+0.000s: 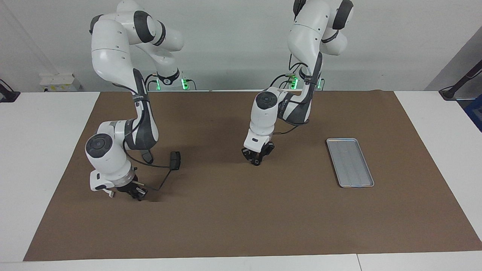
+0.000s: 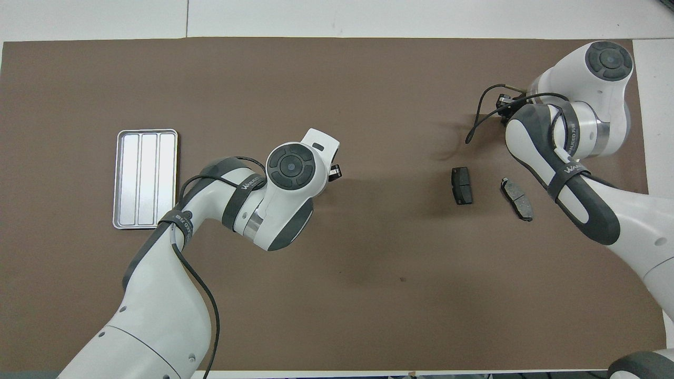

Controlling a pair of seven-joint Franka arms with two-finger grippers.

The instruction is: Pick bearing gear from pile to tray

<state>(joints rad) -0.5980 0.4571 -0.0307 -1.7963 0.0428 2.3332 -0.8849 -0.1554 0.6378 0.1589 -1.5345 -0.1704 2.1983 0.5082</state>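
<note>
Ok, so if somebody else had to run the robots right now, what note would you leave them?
Left gripper: down on the mat mid-table, shut on what looks like a small black ring.
Right gripper: shut, low over the mat at the right arm's end; can't tell if it holds anything.
Tray: toward the left arm's end, nothing in it.
Two dark brake-pad-shaped plates lie near the right arm.
Done: ring gripped.
Left: lift it, carry it to the tray, release.
</note>
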